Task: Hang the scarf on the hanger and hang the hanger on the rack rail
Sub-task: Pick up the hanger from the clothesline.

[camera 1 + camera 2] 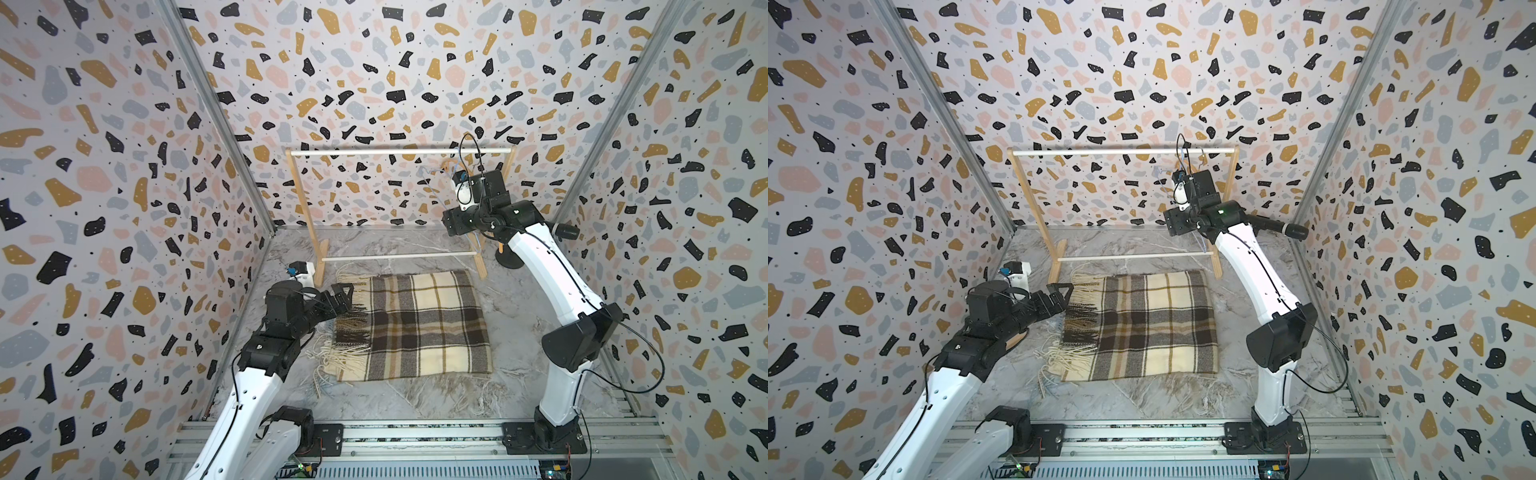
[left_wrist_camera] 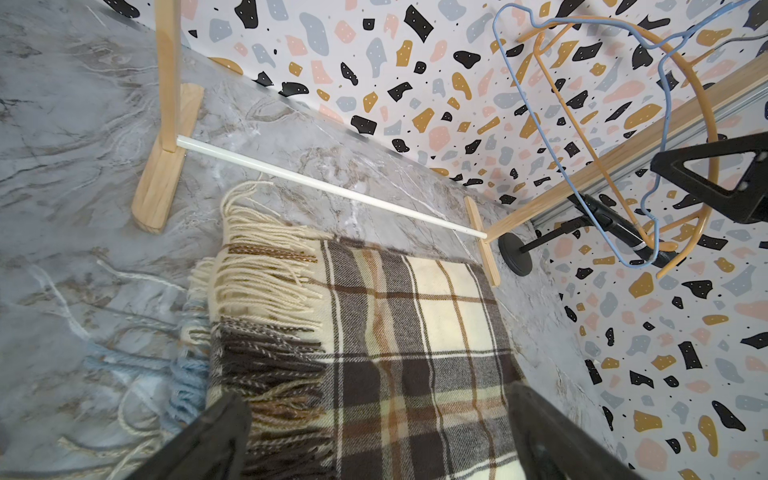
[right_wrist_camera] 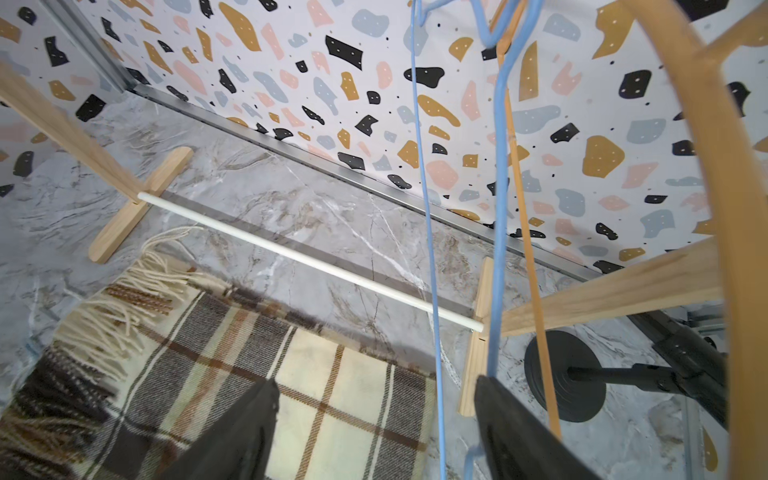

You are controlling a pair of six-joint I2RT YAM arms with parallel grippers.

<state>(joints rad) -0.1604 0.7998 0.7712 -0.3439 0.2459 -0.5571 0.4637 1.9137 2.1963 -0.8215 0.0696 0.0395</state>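
- Left gripper spread wide over scarf fringe.
- Scarf folded flat at bench middle, before rack.
- Right gripper spread around blue hanger wire, near bench's far right corner.

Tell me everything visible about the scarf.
The scarf is a woolly-looking woven plaid in cream, brown and grey, folded in layers into a rough rectangle. Cream and dark fringe lines its end nearest the left arm. It lies flat on the marble table, just in front of the rack. The open left gripper is at the fringed end; it is not touching the scarf.
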